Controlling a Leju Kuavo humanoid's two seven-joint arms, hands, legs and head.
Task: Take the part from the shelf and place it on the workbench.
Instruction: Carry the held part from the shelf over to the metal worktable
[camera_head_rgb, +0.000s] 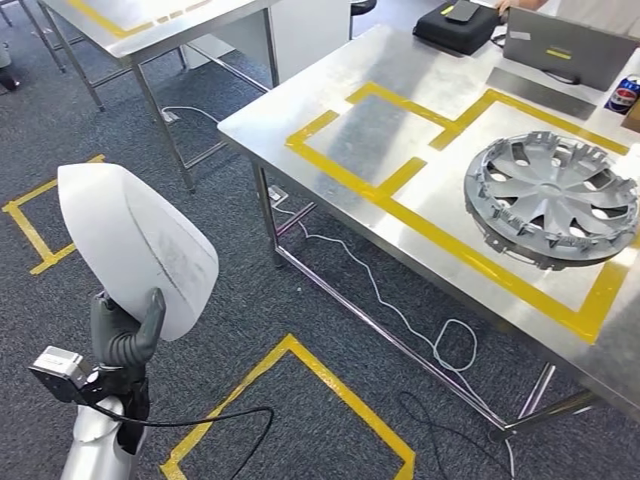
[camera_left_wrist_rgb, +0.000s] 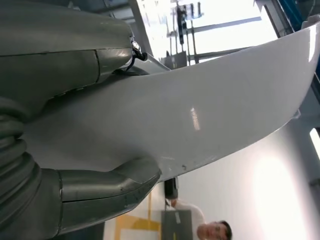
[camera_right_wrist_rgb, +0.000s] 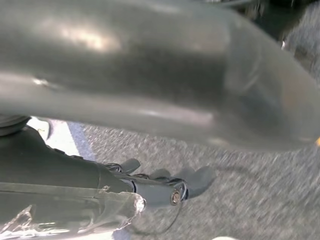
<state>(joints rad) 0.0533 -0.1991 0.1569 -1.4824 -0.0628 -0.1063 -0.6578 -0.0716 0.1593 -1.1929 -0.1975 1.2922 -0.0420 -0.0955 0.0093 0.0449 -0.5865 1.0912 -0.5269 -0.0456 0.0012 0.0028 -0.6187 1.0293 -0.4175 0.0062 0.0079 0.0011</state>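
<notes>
Down at the lower left of the head view, the left robot hand (camera_head_rgb: 124, 335) grips a white curved part (camera_head_rgb: 136, 245), raised above the grey carpeted floor (camera_head_rgb: 249, 290) and well apart from the counter (camera_head_rgb: 423, 70). The left wrist view shows the same hold up close: the thick grey thumb (camera_left_wrist_rgb: 113, 185) lies against one face of the white part (camera_left_wrist_rgb: 211, 115) and the darker fingers (camera_left_wrist_rgb: 68, 65) wrap the other face. A black cable (camera_head_rgb: 204, 415) runs from that wrist across the floor.

The right robot hand (camera_right_wrist_rgb: 158, 190) appears blurred in its wrist view, above the carpet; whether its fingers are spread or curled cannot be told, and nothing is visibly in it.

On the steel counter, yellow tape lines (camera_head_rgb: 423, 200) mark out rectangles. A silver wheel cover (camera_head_rgb: 551, 195) lies inside the marked rectangle nearest the counter's right edge. At the far edge sit a black case (camera_head_rgb: 456, 25), a grey laptop (camera_head_rgb: 566, 45) and a blue can (camera_head_rgb: 625, 95). Yellow tape squares (camera_head_rgb: 302, 365) also mark the floor.
</notes>
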